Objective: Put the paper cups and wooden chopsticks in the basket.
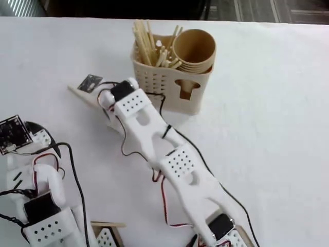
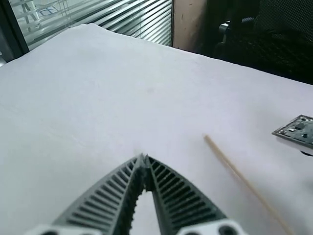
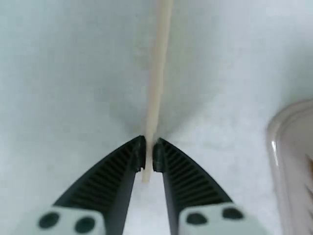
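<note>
The basket (image 1: 154,80) stands in the upper middle of the high view on the white table (image 1: 267,128). It holds a nested stack of paper cups (image 1: 194,49) on its right side and a bundle of chopsticks (image 1: 146,43) standing upright on its left. One loose chopstick (image 1: 78,93) lies flat on the table just left of the basket, slanting from the upper left down toward the centre. The right arm (image 1: 169,154) reaches from the lower right edge diagonally up to it. In the right wrist view the right gripper (image 3: 148,152) is clenched on this chopstick (image 3: 159,73) near one end — the black ribbed fingers (image 3: 122,171) press it from both sides, and the stick runs straight out ahead over the table, with a pale basket edge (image 3: 288,161) close by. The left arm (image 1: 43,206) sits in the lower left corner of the high view, well apart from the basket. Its left gripper (image 2: 144,164) is closed tip to tip on nothing above bare table — the loose chopstick (image 2: 244,183) and a small circuit board (image 2: 296,129) lie farther off.
</note>
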`<state>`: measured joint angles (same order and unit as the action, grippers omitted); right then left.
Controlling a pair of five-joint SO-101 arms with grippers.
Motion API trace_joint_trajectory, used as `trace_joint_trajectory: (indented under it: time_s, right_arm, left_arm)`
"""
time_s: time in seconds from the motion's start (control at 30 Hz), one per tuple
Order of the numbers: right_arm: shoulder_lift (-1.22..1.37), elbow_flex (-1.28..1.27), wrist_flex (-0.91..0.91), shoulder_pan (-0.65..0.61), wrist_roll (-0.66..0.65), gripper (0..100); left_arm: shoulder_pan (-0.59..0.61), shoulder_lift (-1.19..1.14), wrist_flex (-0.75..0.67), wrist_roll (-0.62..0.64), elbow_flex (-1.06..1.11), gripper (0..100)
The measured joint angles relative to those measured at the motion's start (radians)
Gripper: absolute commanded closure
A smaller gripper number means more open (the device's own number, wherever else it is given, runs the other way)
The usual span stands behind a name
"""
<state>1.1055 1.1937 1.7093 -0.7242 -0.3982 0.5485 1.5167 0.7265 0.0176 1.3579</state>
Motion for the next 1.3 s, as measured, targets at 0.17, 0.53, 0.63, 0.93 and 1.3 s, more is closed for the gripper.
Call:
trace_joint_trajectory:
  time_s: [0.17,0.53,0.63,0.93,1.3]
  right_arm:
    - [-0.206,-0.275,0.0,0.028,-0.002,98.1]
    - [-0.58,-0.87,0.0,0.117,-0.071,98.1]
    - [-0.658,-1.02,-0.005,0.112,-0.078,98.1]
    - [-0.827,-1.274,-0.123,0.104,-0.187,82.0]
    - [-0.884,-1.284,-0.451,-0.044,-0.021,82.8]
  left_arm:
    - [0.0,0.0,0.0,0.0,0.0,98]
    - [0.0,0.0,0.0,0.0,0.0,98]
    - [0.0,0.0,0.0,0.0,0.0,98]
    - [0.0,0.0,0.0,-0.015,0.0,98]
    - [0.0,0.0,0.0,-0.018,0.0,98]
